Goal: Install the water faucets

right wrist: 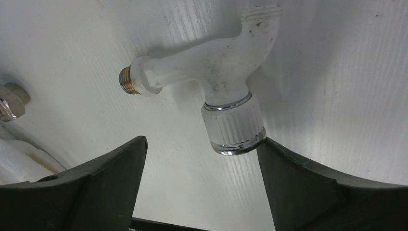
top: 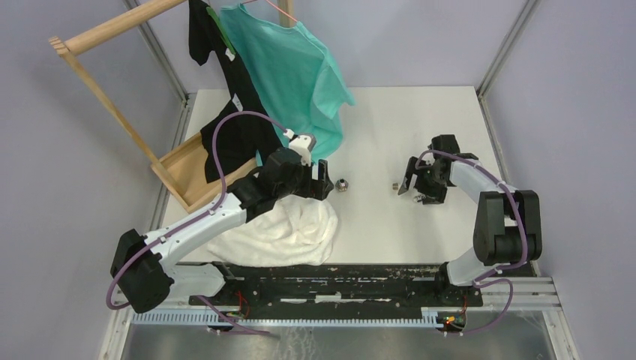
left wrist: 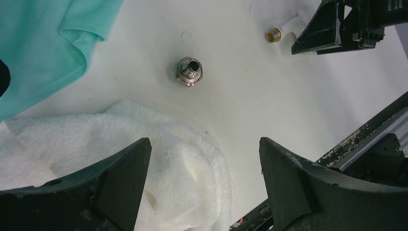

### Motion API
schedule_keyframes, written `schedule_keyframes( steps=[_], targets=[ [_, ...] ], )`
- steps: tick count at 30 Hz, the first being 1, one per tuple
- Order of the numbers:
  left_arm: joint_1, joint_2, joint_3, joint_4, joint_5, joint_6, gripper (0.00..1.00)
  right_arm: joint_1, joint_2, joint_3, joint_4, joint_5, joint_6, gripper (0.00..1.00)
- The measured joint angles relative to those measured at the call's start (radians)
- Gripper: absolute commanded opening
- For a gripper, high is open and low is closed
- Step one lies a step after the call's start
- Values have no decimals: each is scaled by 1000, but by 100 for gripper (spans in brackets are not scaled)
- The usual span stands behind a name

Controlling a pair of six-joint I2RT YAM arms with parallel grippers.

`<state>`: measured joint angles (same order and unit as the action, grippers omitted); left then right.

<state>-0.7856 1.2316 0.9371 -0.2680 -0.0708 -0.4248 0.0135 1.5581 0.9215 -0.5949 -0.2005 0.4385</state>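
Pickup is judged to be still ahead; neither part is held. The right tool point(right wrist: 202, 143) is spread wide just short of the spout point(right wrist: 216, 62), which lies on its side near the middle of the surface point(top: 390, 120), toward the right edge. The left tool point(left wrist: 202, 144), equally wide, is aimed at the fitting point(left wrist: 189, 71), set mid-surface near the towel point(left wrist: 159, 159). Next, the spout must be straddled and clamped across its body. White curved plastic, a ribbed chrome-ringed cap and a brass threaded end are seen.

One spout point(right wrist: 226, 67), one fitting point(left wrist: 189, 70), one towel point(top: 292, 229) — one teal shirt point(top: 292, 67), one black shirt point(top: 244, 135).
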Motion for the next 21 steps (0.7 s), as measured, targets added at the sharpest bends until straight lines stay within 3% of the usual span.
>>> schedule_keyframes(
  steps=[11, 21],
  targets=[
    [0, 0, -7, 34, 55, -31, 89, 58, 60, 12, -35, 158, -37, 89],
    [0, 4, -20, 49, 107, -31, 89, 61, 84, 47, -26, 158, -51, 85]
  ],
)
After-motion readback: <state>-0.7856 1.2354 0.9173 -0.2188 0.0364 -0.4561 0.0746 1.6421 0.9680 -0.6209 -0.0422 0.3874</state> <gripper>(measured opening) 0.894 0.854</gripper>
